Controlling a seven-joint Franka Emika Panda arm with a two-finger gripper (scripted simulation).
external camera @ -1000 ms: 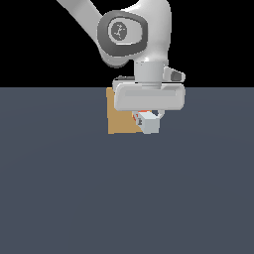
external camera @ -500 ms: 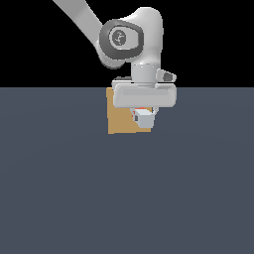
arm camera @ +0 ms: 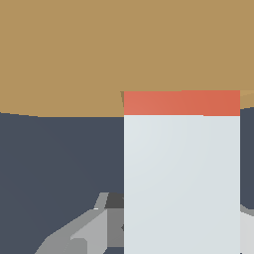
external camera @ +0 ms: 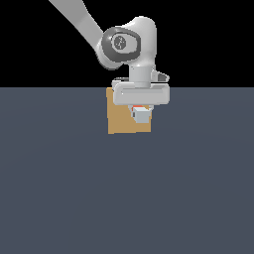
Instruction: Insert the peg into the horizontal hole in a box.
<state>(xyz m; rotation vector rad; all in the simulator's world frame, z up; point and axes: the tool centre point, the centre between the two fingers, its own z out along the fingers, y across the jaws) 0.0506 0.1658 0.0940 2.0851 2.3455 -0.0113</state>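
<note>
The tan box (external camera: 120,121) stands on the dark floor with its face toward the camera. My gripper (external camera: 141,113) hangs in front of the box's right half and is shut on the peg (external camera: 142,116), which shows end-on as a small white square. In the wrist view the light grey peg (arm camera: 181,183) points at the box (arm camera: 99,54). Only a short strip of its red end (arm camera: 181,102) shows, and that strip meets the box face. The hole is hidden behind the peg. A grey finger (arm camera: 84,233) shows beside the peg.
The dark grey floor (external camera: 127,198) spreads around the box. The arm's wrist and links (external camera: 129,44) rise above the box toward the exterior view's left.
The gripper with the peg has moved away from the camera toward the box and slightly to the exterior view's left. The peg's end looks smaller and less red shows.
</note>
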